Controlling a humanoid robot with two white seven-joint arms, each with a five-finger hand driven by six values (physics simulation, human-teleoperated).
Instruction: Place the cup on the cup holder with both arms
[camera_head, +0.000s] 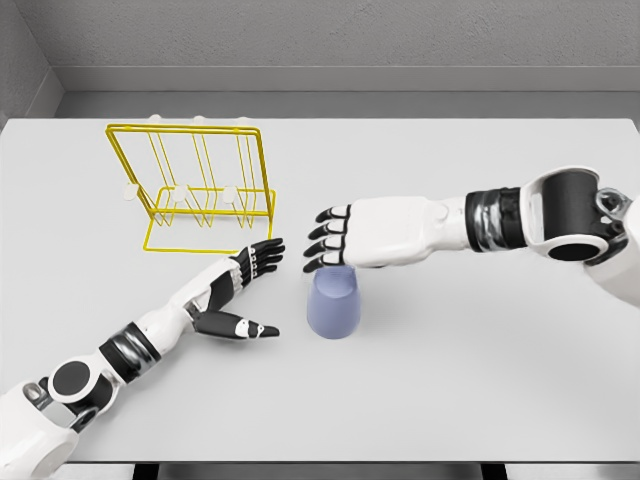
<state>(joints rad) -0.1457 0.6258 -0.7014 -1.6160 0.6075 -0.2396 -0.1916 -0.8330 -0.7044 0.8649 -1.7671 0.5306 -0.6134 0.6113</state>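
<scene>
Hovering my right hand (335, 240) just above the cup (334, 302), I am keeping its fingers loosely extended and holding nothing. The cup is standing on the desk (480, 360), in front of the yellow wire cup holder (195, 185) and a little to its right, apart from it. My left hand (240, 290) is lying just beside the cup on its left, fingers spread wide, thumb out, also empty. I am judging the cup to be light, rigid and smooth-walled, so likely slippery; I am planning to take it around the side wall, not the rim. I am counting one cup, one holder, two hands.
</scene>
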